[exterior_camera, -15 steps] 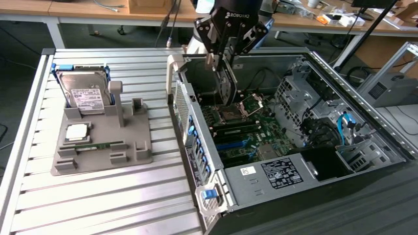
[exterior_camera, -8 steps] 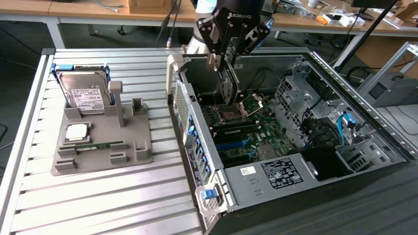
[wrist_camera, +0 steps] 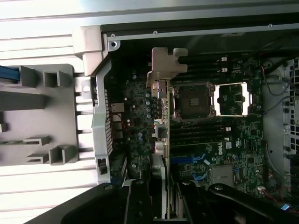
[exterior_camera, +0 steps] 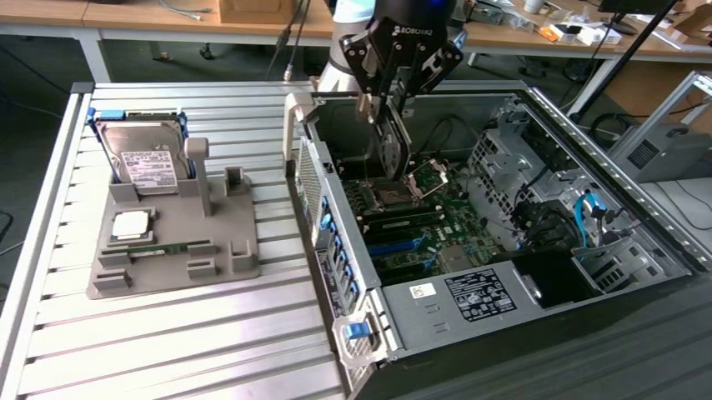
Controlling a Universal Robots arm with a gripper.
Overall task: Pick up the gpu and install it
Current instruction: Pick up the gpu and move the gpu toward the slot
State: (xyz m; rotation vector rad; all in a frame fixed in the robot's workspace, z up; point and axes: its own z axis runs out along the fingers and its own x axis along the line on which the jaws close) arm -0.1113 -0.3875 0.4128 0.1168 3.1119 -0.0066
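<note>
The gpu (exterior_camera: 389,143) hangs upright and edge-on inside the open case (exterior_camera: 333,242), over the motherboard (exterior_camera: 434,229) — whether it touches the board I cannot tell. The gripper (exterior_camera: 386,107) is clamped on the card's upper edge. The case lies on its side on a slatted metal table (exterior_camera: 167,342). On the exterior view's left, well apart from the case, a grey fixture (exterior_camera: 228,250) holds a hard drive (exterior_camera: 145,162) standing upright and a memory stick (exterior_camera: 162,247) standing on its long edge. Wooden desks (exterior_camera: 133,15) with cables and boxes line the room behind. The wrist view looks down the card's length — the fingers (wrist_camera: 138,200) pinch it from both sides, its silver bracket (wrist_camera: 164,63) is at the far end, and the socket (wrist_camera: 194,100) lies just beside it, lid folded open.
</note>
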